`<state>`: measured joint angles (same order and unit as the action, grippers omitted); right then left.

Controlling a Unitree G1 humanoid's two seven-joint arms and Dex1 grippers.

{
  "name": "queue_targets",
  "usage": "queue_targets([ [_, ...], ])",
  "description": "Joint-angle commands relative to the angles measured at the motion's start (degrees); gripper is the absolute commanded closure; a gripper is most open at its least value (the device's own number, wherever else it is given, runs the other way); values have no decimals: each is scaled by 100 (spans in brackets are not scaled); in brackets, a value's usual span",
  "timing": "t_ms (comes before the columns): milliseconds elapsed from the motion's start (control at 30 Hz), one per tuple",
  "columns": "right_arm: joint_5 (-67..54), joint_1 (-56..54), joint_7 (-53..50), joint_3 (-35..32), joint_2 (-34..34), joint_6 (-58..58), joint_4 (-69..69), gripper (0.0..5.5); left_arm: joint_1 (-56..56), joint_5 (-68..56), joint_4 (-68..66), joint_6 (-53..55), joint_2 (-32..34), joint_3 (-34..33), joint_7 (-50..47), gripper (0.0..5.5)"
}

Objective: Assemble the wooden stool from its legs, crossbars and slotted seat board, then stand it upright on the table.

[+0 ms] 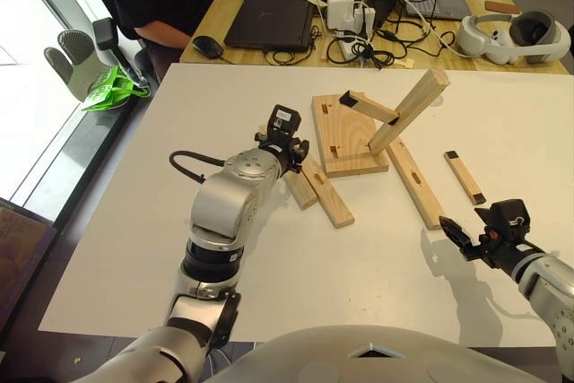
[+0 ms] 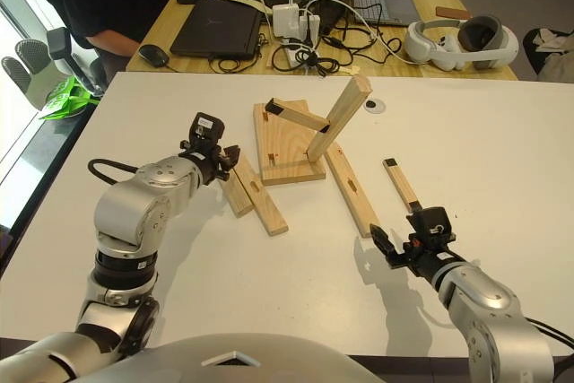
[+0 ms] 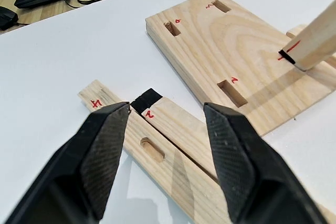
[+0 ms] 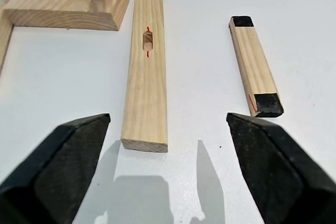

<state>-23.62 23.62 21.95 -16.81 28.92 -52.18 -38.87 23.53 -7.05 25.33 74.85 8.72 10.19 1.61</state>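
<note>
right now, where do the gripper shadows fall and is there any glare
Right wrist view: the right gripper throws soft shadows on the table by the near end of the slotted leg. Left wrist view: the left gripper shades the slotted leg beneath it. Left eye view: daylight washes out the window at far left.

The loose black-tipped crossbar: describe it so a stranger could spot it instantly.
On the white table, look right of the seat board, past the long slotted leg lying flat. The crossbar lies alone there: slim, slotless, black at both ends.
</note>
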Motion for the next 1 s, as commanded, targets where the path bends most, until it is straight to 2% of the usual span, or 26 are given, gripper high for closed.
queue_targets([
  [33, 36, -278, 157, 268, 318, -201, 327, 140, 123, 96, 46, -68, -185, -27, -98, 291],
  [333, -416, -1044, 266, 483, 405, -1175, 571, 140, 229, 253, 40, -231, -295, -69, -216, 291],
  [733, -455, -1246, 197, 596, 613, -1869, 622, 338, 250, 424, 25, -379, -270, -193, -268, 291],
  [1000, -409, -1618, -44, 501, 212, -1673, 686, 350, 221, 555, -5, -507, -194, -71, -235, 291],
])
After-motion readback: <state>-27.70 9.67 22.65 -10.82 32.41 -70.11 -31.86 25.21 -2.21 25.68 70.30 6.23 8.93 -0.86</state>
